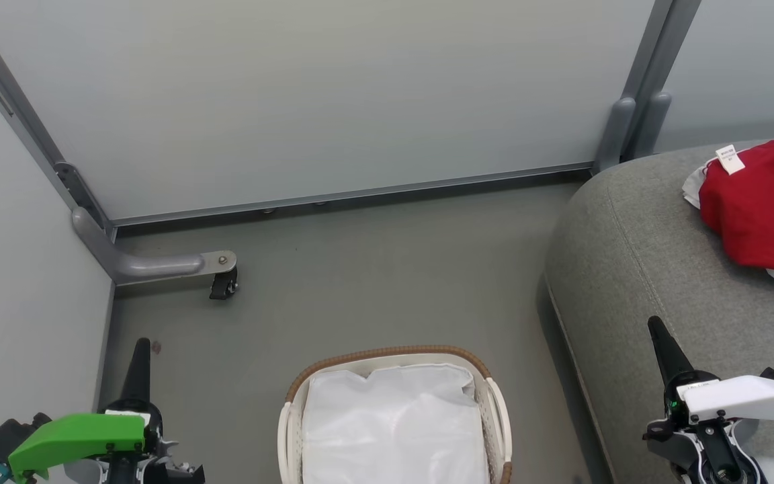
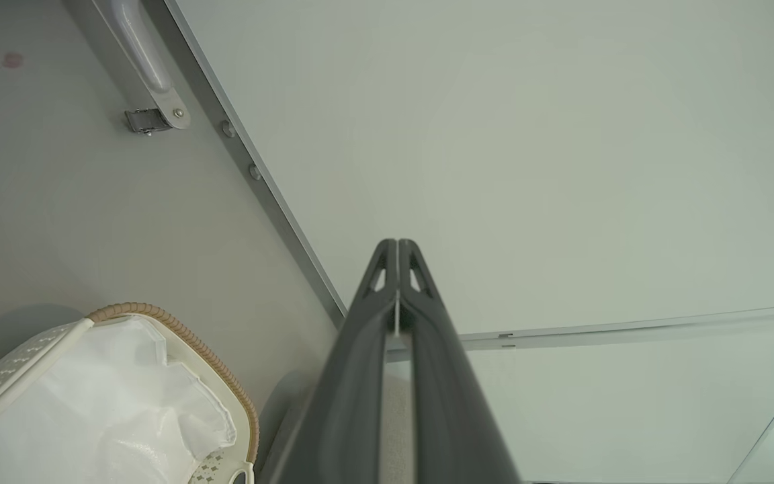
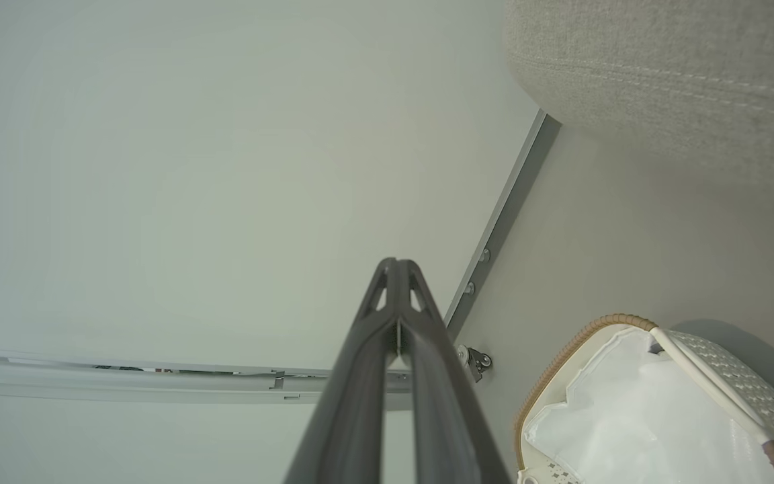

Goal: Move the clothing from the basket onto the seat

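Observation:
The red clothing [image 1: 760, 205] with its small white label lies on the grey seat [image 1: 642, 269] at the right of the head view. On the floor stands the white basket [image 1: 494, 403] with a brown woven rim, and inside it I see just its white liner [image 1: 394, 423]. My left gripper [image 1: 142, 344] is shut and empty at the lower left, left of the basket. My right gripper [image 1: 654, 324] is shut and empty over the left part of the seat. In the left wrist view the shut left gripper [image 2: 398, 243] points at the wall, the basket [image 2: 179, 329] at lower left. In the right wrist view the right gripper [image 3: 396, 262] is shut, with the basket [image 3: 585, 339] and seat [image 3: 669, 74] to its right.
Pale wall panels [image 1: 306, 94] close off the back and left. A grey metal foot with a black caster [image 1: 224, 282] juts from the left corner onto the grey floor [image 1: 387, 282]. Open floor lies between the basket and the back wall.

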You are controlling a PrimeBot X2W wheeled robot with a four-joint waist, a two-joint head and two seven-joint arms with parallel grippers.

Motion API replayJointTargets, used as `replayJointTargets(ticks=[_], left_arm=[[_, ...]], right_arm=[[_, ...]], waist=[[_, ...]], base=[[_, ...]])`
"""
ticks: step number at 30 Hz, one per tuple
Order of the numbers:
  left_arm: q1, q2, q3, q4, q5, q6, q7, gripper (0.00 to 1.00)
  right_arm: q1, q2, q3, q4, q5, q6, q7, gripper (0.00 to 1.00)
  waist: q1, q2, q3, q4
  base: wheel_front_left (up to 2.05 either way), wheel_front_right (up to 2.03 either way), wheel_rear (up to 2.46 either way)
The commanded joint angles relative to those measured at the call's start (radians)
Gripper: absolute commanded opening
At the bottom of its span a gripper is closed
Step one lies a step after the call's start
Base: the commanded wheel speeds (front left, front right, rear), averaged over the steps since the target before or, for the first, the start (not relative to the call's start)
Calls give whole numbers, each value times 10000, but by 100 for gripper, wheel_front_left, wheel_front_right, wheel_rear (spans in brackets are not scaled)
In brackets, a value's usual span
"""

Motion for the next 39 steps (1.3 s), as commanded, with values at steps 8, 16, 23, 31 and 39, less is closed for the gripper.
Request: replayJointTargets(ticks=[8,16,23,31,39], left_arm=[[-275,82,88,-168,-743,-47,195,0],[-339,85,120,-238,-1302,-51,346,0],[-362,88,146,-302,-1796,-54,487,0],[-431,91,168,-366,-2301,-57,637,0],[-424,92,176,-379,-2459,-58,680,0]], right_arm=[[-165,-63,-120,-174,745,-1,214,0],[-175,-69,-191,-247,1304,-2,380,0],[-167,-71,-249,-301,1784,-1,506,0],[-173,-75,-314,-358,2295,-1,646,0],[-171,-76,-332,-380,2449,-2,693,0]], waist=[[0,0,-3,-31],[0,0,-5,-60],[0,0,-7,-86],[0,0,-10,-116],[0,0,-11,-128]], base=[[0,0,0],[0,0,0],[0,0,0],[0,0,0],[0,0,0]])
